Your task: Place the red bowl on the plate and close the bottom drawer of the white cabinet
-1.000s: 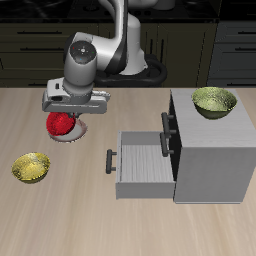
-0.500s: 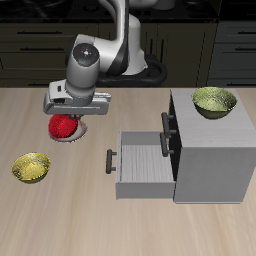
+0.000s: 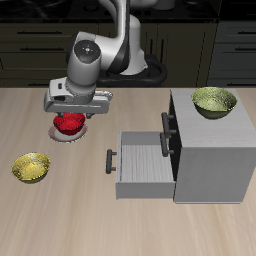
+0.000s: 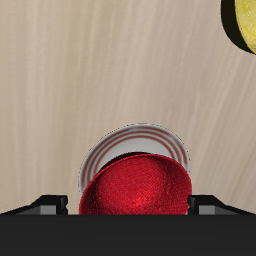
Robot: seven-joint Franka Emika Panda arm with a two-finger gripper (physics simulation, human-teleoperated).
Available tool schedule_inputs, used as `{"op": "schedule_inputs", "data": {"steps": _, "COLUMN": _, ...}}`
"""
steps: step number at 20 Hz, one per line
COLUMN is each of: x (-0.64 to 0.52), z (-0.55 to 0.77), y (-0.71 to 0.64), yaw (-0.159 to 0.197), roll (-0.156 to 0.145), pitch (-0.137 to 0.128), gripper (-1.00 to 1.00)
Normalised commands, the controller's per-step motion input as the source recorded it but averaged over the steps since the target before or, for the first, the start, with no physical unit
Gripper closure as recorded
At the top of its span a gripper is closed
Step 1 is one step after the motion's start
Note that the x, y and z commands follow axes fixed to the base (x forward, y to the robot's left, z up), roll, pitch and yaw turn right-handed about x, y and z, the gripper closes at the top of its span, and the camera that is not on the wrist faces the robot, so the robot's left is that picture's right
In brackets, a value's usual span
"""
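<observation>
The red bowl sits level on the plate, whose reddish-brown rim shows around it. In the wrist view the red bowl covers most of the plate. My gripper hangs straight above the bowl, with its jaws spread wide either side of the bowl; it is open. The white cabinet stands across the table. Its bottom drawer is pulled far out, with its dark handle toward the plate.
One yellow-green bowl rests on the cabinet top. Another yellow-green bowl lies on the table nearer the front edge; its edge shows in the wrist view. The upper drawer is shut.
The red bowl was tilted in the gripper just above the plate. It now lies level and lower on the plate, and the jaws have spread apart.
</observation>
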Motion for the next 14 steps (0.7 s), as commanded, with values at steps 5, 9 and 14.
{"op": "schedule_inputs", "data": {"steps": 5, "x": 0.0, "z": 0.13, "y": 0.06, "yaw": -0.017, "roll": 0.006, "pitch": -0.016, "gripper": -1.0}}
{"op": "schedule_inputs", "data": {"steps": 9, "x": -0.04, "z": 0.33, "y": 0.18, "yaw": -0.026, "roll": 0.03, "pitch": -0.073, "gripper": -1.0}}
{"op": "schedule_inputs", "data": {"steps": 14, "x": 0.03, "z": 0.24, "y": 0.03, "yaw": 0.026, "roll": 0.025, "pitch": -0.032, "gripper": -1.0}}
